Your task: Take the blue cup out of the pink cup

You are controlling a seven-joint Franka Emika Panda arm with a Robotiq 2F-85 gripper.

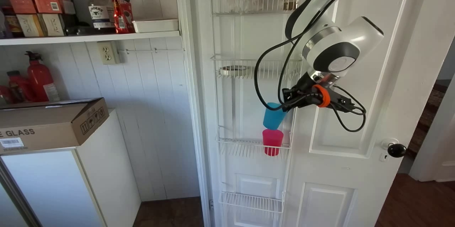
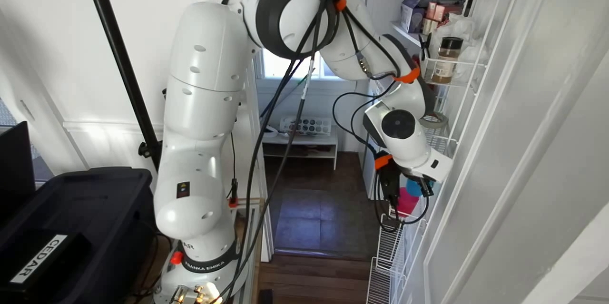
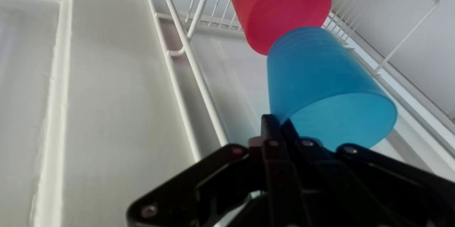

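Observation:
The light-blue cup (image 1: pixel 273 119) hangs tilted, just above the pink cup (image 1: pixel 273 140). Its whole side down to the base shows in this exterior view, outside the pink cup; whether the base touches the pink rim I cannot tell. My gripper (image 3: pixel 280 124) is shut on the blue cup's rim in the wrist view, one finger inside the wall and one outside. The pink cup stands in a wire shelf basket, its mouth facing me in the wrist view. In an exterior view the arm partly covers the blue cup (image 2: pixel 414 188).
A white wire rack (image 1: pixel 254 143) is fixed to the white door (image 1: pixel 341 170), with several basket shelves. A roll of tape (image 1: pixel 234 70) sits on the shelf above the cups. Loose black cables (image 1: pixel 263 88) loop beside the gripper. A spice jar (image 2: pixel 447 59) stands higher up.

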